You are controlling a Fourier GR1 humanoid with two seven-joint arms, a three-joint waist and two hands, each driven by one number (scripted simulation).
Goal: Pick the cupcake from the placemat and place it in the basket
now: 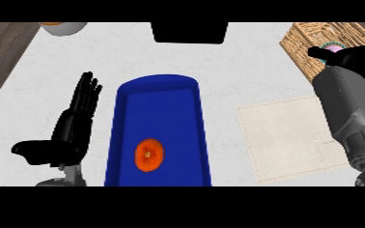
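The work surface is a pale speckled counter (235, 67); a strip of dark wood (13, 48) runs along its far left edge.

**Layout**
- A long blue tray (114, 140) lies at centre, its long axis running near to far. It holds a round orange fruit towards the near end.
- A beige placemat (285, 135) lies flat to the right of the tray, apart from it. Nothing rests on the part that shows.
- A woven basket (306, 43) stands at the far right, beyond the placemat.
- A black block (190, 31) sits at the far edge, centre.
- A grey bowl (63, 27) with orange contents shows at the far left, cut off by the view's edge.

**Hands**
- The left hand (75, 121) rests to the left of the tray, fingers straight and pointing far, thumb out to the left. It grips nothing.
- The right hand (349, 57) is over the basket, its forearm crossing the right edge of the placemat. Its fingers are curled round the cupcake (333, 48).

**Task item**
- The cupcake is off the placemat and held above the basket area. Only a small pink patch with a teal edge shows between the fingers.
- Its long axis and the direction of its top cannot be determined.
- Whether it touches the basket cannot be determined.
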